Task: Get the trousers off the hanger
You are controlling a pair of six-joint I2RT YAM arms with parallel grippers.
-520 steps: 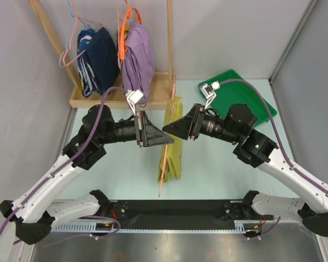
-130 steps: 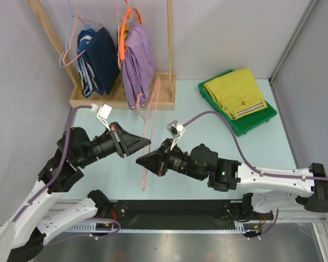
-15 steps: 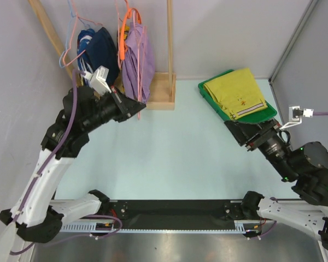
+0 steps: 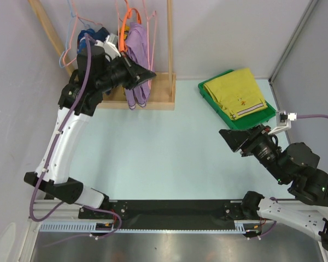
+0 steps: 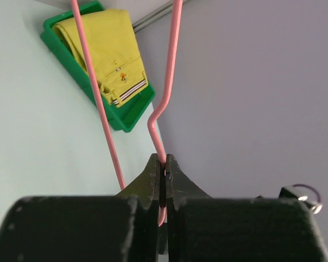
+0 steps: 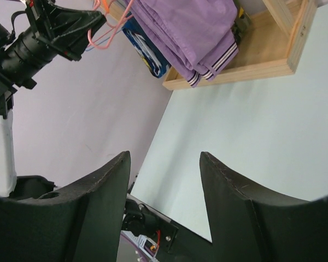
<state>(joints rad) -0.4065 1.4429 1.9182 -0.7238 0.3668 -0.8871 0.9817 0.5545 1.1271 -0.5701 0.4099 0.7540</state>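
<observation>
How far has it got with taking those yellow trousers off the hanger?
Done: the mustard-yellow trousers lie folded in the green tray. In hand: the left gripper is shut on the bare pink wire hanger, up by the wooden rack. The right gripper is open and empty. Left: probably only letting the hanger go.

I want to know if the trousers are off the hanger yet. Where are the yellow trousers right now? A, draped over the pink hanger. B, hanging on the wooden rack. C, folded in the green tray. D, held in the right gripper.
C: the trousers lie folded in the green tray, while the hanger is bare wire, pinched in the left gripper.
</observation>
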